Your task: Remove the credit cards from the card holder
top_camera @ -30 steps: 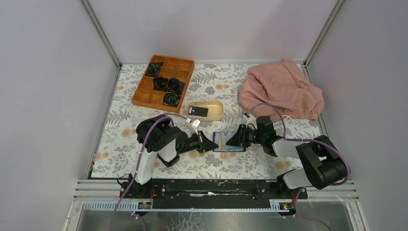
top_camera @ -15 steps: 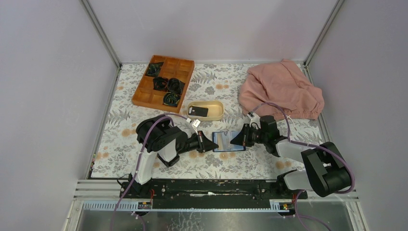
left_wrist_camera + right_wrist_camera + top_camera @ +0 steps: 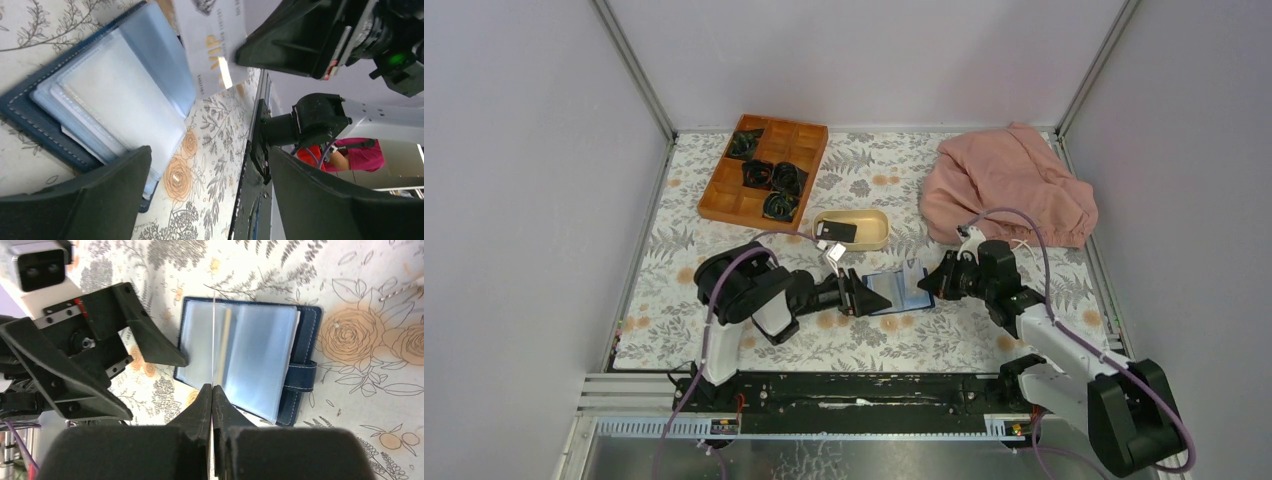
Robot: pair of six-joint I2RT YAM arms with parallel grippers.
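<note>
Mid-pull: right end effector (image 3: 212, 390) pinched on a pale card (image 3: 212, 45) just above the open card holder (image 3: 260, 355) on the surface (image 3: 664, 250), left end effector (image 3: 207, 155) spread wide at its edge. Next, probably carry it to the beige dish (image 3: 876, 240).

The pale grey-white card with gold VIP lettering (image 3: 215, 45) runs off the top edge in the left wrist view; small print too blurred to read. Right wrist view shows it edge-on, face hidden. The navy-blue folding card holder (image 3: 115, 95) has its near corner hidden behind a finger (image 3: 85, 195) of the left gripper (image 3: 862, 296). Contents of its clear pockets can't be told.
</note>
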